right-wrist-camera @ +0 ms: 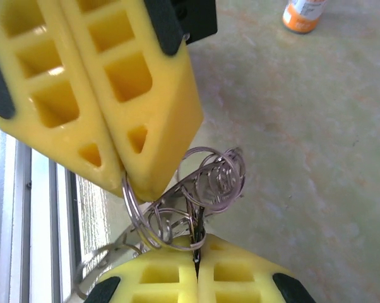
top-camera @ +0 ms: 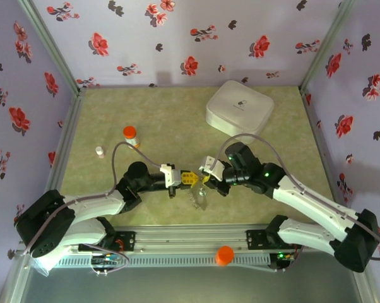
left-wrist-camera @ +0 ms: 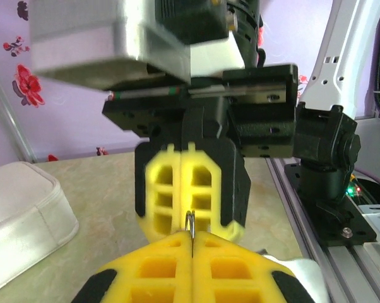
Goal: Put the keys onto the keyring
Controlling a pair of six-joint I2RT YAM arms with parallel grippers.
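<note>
Clamping keyring, left gripper and right gripper fully closed, box seemingly lidded

Robot test cell in a lab: a mottled green table boxed in by walls papered lilac with red flowers, aluminium posts at its far corners, a metal rail along its near edge carrying the left arm and right arm.

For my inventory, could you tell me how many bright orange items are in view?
2: one orange-capped vial on the table's left side; one round orange piece on the front rail.
</note>
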